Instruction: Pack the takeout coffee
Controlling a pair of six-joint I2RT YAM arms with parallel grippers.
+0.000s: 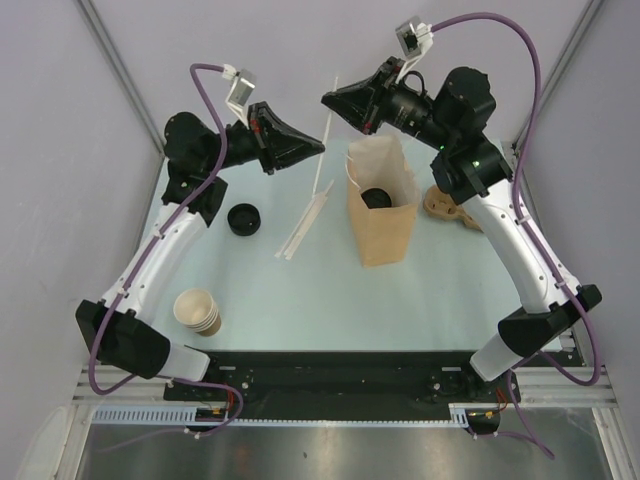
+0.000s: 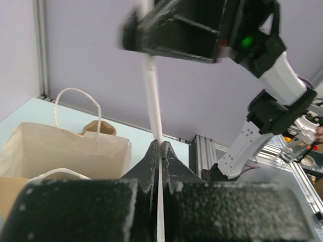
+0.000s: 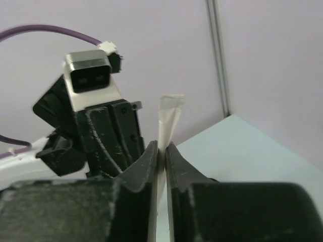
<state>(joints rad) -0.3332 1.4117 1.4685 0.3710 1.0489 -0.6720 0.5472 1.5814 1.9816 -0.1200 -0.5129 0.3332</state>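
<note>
1. Currently, a paper-wrapped straw (image 1: 329, 125) is held off the table (image 1: 300, 300) over its far part, gripped by both arms at once.
2. The left gripper (image 1: 320, 149) is closed on the lower stretch of this straw. In the left wrist view its fingers (image 2: 149, 164) are pressed together with the white wrapper pinched between them.
3. The right gripper (image 1: 326, 101) is clamped on the same straw higher up. In the right wrist view the flattened end of the wrapper is seen poking out just past its fingertips.
4. The takeout coffee (image 1: 376, 198) is found inside the open brown paper bag (image 1: 382, 240), which stands upright right of centre. Only the cup's black lid is seen from above.
5. A loose black lid (image 1: 243, 219) is seen lying on the table left of the bag, beside the left arm.
6. More wrapped straws (image 1: 303, 225) are laid flat between that lid and the bag.
7. A stack of lidless paper cups (image 1: 197, 311) is set near the left arm's base.
8. A brown cardboard piece (image 1: 443, 207) is partly hidden by the right arm.
</note>
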